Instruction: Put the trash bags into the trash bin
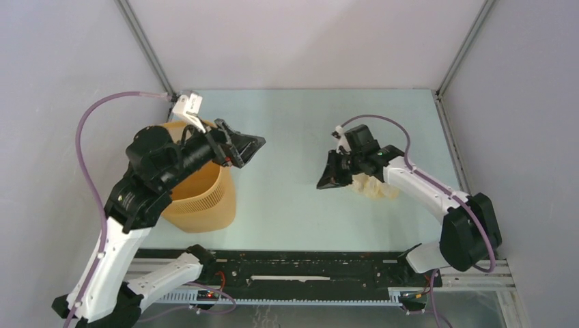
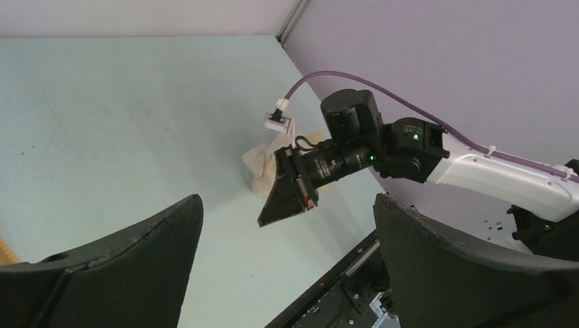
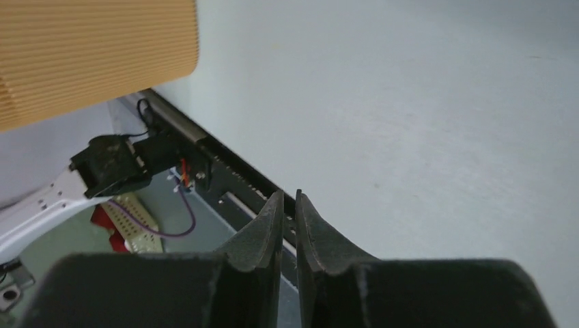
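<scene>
Since the trash bag [image 1: 375, 187] is thin, crumpled film, it should handle as light, soft and slippery, apt to slide out of a shallow pinch; a bunched fold in the heap looks the surest hold; it lies on the bench [image 1: 293, 116] at the right, well apart from the trash bin [image 1: 205, 205], just beside the right gripper [image 1: 326, 181], whose jaws stand almost together with nothing seen between them, though a wisp of film might escape the wrist view; the left gripper [image 1: 252, 152] hangs by the bin's rim, jaws wide
</scene>
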### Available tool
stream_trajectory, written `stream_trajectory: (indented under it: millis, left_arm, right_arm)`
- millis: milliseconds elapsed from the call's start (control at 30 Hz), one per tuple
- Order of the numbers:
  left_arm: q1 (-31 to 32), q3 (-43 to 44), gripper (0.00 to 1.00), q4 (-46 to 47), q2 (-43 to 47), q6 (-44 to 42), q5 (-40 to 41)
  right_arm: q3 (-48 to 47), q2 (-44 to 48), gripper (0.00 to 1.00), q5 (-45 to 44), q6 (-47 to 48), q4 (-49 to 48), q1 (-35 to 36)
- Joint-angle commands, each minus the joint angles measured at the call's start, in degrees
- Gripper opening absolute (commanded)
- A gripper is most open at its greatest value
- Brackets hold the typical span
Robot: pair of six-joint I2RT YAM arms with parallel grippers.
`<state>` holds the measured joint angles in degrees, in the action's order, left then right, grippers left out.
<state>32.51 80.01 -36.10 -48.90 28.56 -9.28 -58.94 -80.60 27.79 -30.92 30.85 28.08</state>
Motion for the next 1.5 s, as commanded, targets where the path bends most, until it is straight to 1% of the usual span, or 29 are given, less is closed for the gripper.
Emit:
stream_trajectory:
  millis: [0, 67, 100, 167, 233, 267, 300, 333, 367, 400, 500, 600, 667, 767, 833, 867, 933, 967, 1033, 1067, 1100, 1167, 1233, 1333, 1467]
  left_arm:
    - [0.38, 5.73, 1.0, 2.48, -4.22, 0.61, -2.5]
    - [0.43, 3.83, 1.0, 3.97, -4.09, 1.88, -3.25]
    - [0.43, 2.47, 1.0, 4.62, -3.83, 2.9, -3.47]
    - [0.45, 0.87, 1.0, 5.24, -3.62, 4.23, -4.29]
    - [0.4, 1.95, 1.0, 3.92, -4.27, 3.8, -4.52]
    - [0.44, 3.5, 1.0, 2.69, -4.88, 2.54, -4.5]
    - [0.51, 5.01, 1.0, 1.95, -5.3, 1.41, -4.5]
    - [0.98, 5.35, 1.0, 2.01, -5.55, 0.29, -4.58]
    - [1.71, 5.27, 1.0, 2.43, -5.54, -0.96, -4.67]
    - [2.32, 4.82, 1.0, 3.22, -5.46, -1.67, -5.07]
    - [2.86, 2.77, 1.0, 5.26, -5.33, -1.16, -7.88]
    - [3.29, 1.82, 1.0, 5.33, -5.02, -0.04, -8.27]
    - [3.52, 1.4, 1.0, 5.29, -4.45, 0.07, -8.24]
    - [3.61, 0.94, 1.0, 4.3, -3.57, -1.31, -6.84]
    - [3.61, 1.77, 1.0, 2.59, -3.47, -2.89, -5.14]
    - [3.61, 2.52, 1.0, 1.73, -3.55, -3.9, -4.18]
    - [3.61, 3.44, 1.0, 0.59, -3.57, -5.05, -2.88]
    - [3.61, 3.3, 1.0, 0.44, -3.37, -5.31, -2.12]
    - [3.6, 2.72, 1.0, 0.41, -3.29, -5.35, -1.42]
    - [3.55, 2.55, 1.0, 0.24, -3.69, -5.18, -1.41]
    - [3.6, 2.63, 1.0, 0.09, -4.35, -4.87, -1.44]
    - [3.59, 2.48, 1.0, 0.31, -5.26, -3.95, -1.91]
    - [3.76, 2.3, 1.0, 1.98, -6.61, -3.61, -5.09]
    - [4.96, 3.48, 1.0, 2.51, -9.92, -3.53, -8.7]
    - [7.09, 5.05, 1.0, 0.32, -14.32, -3.45, -9.91]
  right_arm:
    - [-6.55, -1.27, 0.21, 4.05, -3.03, -1.72, 3.34]
    - [-6.69, 1.22, 0.27, -0.02, -2.42, -0.21, 2.92]
    - [-6.64, 2.64, 0.33, -1.8, -1.77, 1.03, 2.32]
    - [-6.63, 5.64, 0.51, -4.37, -0.43, 4.56, 0.0]
    - [-7.26, 8.52, 0.67, -9.22, 0.55, 10.88, -3.04]
    - [-7.44, 9.81, 0.75, -12.45, 0.89, 13.33, -4.37]
    - [-7.59, 11.08, 0.95, -18.02, 0.5, 15.76, -5.44]
    - [-7.61, 12.2, 0.99, -24.31, -0.22, 18.01, -5.98]
    - [-7.49, 13.01, 0.99, -31.85, -0.83, 19.26, -5.9]
    - [-7.14, 13.62, 1.0, -37.05, -0.51, 19.15, -5.58]
    - [-7.25, 12.74, 1.0, -45.68, -0.56, 17.86, -6.21]
    - [-8.07, 10.63, 1.0, -46.86, -4.28, 17.97, -8.37]
    - [-8.04, 8.99, 1.0, -47.24, -6.15, 17.64, -8.41]
    - [-8.04, 5.59, 1.0, -48.37, -9.29, 18.46, -8.13]
    - [-8.06, 3.32, 1.0, -46.88, -10.48, 18.39, -8.17]
    - [-8.04, 2.28, 0.97, -45.61, -10.24, 17.88, -8.27]
    - [-8.04, 0.32, 0.84, -43.94, -9.11, 15.95, -8.17]
    - [-8.04, -0.52, 0.73, -43.2, -8.92, 15.38, -8.13]
    - [-8.04, -1.57, 0.45, -40.01, -8.77, 13.96, -8.38]
    - [-8.09, -1.61, 0.33, -37.78, -9.24, 13.36, -8.32]
    - [-8.04, -1.38, 0.28, -35.28, -9.77, 12.86, -8.17]
    - [-8.04, -0.99, 0.21, -27.51, -10.09, 11.43, -7.54]
    - [-8.07, -0.6, 0.12, -19.13, -9.98, 9.95, -6.62]
    - [-8.09, 0.47, 0.0, -10.98, -11.13, 7.62, -4.56]
    - [-8.04, 2.87, 0.0, -2.28, -14.23, 3.86, -3.26]
